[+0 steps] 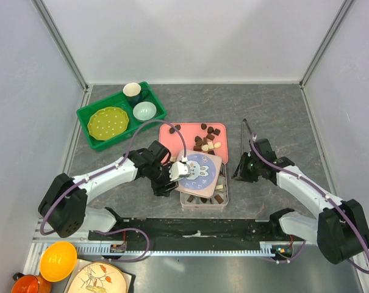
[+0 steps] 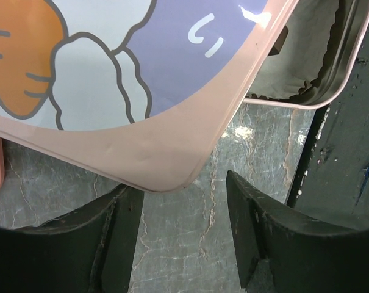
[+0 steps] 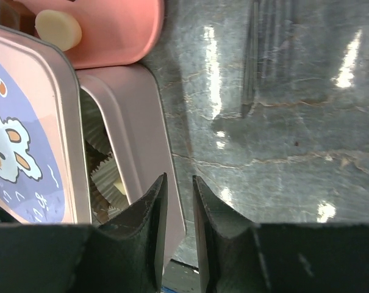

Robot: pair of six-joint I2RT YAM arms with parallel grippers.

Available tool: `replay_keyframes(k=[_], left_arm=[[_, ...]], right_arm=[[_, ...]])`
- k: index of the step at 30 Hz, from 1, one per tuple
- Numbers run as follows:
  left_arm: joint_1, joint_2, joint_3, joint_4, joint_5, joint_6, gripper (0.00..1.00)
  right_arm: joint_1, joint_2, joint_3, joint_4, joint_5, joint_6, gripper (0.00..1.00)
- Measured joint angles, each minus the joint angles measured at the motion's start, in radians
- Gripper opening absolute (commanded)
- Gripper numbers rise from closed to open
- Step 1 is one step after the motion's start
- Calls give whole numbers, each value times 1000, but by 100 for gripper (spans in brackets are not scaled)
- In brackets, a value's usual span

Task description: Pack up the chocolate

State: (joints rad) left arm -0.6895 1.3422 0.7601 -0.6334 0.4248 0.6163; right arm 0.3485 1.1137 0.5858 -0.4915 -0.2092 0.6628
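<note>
Dark brown and cream chocolate (image 1: 206, 139) lies on a pink tray (image 1: 172, 135). A few more pieces (image 1: 218, 198) sit in the pink tin box (image 1: 224, 190) in front of it. The box's bunny lid (image 1: 201, 171) lies askew on top. My left gripper (image 1: 177, 174) is at the lid's left side. In its wrist view it (image 2: 181, 195) stands open over bare table, the lid's corner (image 2: 166, 165) just beyond its left finger. My right gripper (image 3: 179, 180) hovers at the box's right wall (image 3: 141, 128), jaws narrowly apart and empty. A cream piece (image 3: 58, 28) shows on the tray.
Black tongs (image 1: 247, 129) lie right of the tray. A green crate (image 1: 86, 116) at the back left holds a plate, a cup and a bowl. A black rail (image 1: 196, 229) runs along the near edge. Grey paper cups (image 3: 102, 177) line the box.
</note>
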Motion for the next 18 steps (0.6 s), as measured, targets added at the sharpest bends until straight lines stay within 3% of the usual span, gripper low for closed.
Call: replay_keyframes(k=[18], left_arm=[[-69,-54,0,-37,-9,-2,63]], right_arm=[[90,67,0,95,28,60,28]])
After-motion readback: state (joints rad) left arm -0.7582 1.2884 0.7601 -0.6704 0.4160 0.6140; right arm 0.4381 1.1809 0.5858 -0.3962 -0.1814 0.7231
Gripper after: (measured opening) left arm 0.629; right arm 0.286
